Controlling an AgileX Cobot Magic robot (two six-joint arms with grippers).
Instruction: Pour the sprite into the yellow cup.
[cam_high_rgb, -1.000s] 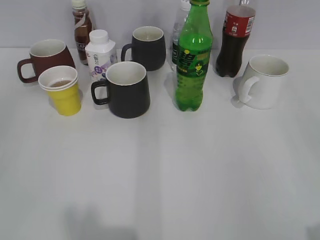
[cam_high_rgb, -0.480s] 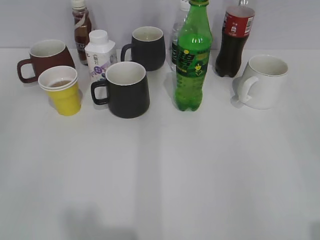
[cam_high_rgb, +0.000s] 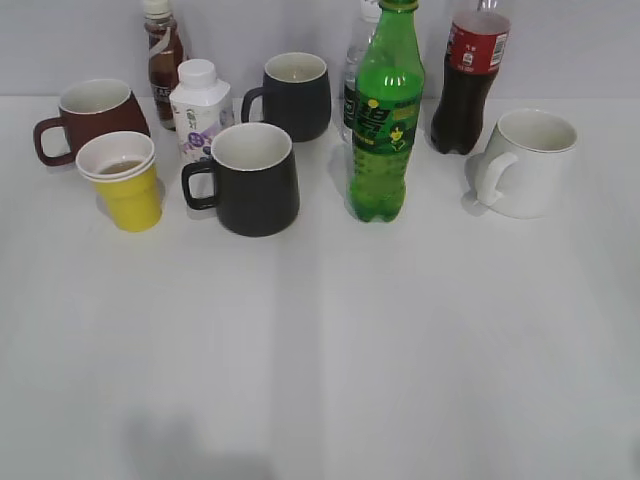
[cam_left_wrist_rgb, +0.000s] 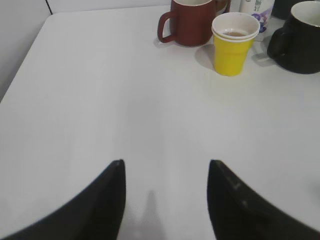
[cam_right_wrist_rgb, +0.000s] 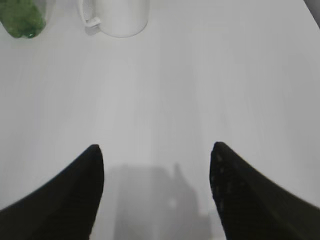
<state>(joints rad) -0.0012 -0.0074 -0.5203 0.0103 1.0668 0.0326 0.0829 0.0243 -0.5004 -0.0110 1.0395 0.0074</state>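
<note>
The sprite, a tall green bottle with its cap on, stands upright at mid-table; its base shows in the right wrist view. The yellow cup stands at the left with a little brownish liquid inside; it also shows in the left wrist view. My left gripper is open and empty over bare table, well in front of the cup. My right gripper is open and empty, well short of the bottle. Neither gripper shows in the exterior view.
A dark red mug stands behind the cup. Two black mugs, a white milk bottle, a brown drink bottle, a clear bottle, a cola bottle and a white mug crowd the back.
The sprite bottle has not moved in the exterior view; nothing else has visibly moved.
</note>
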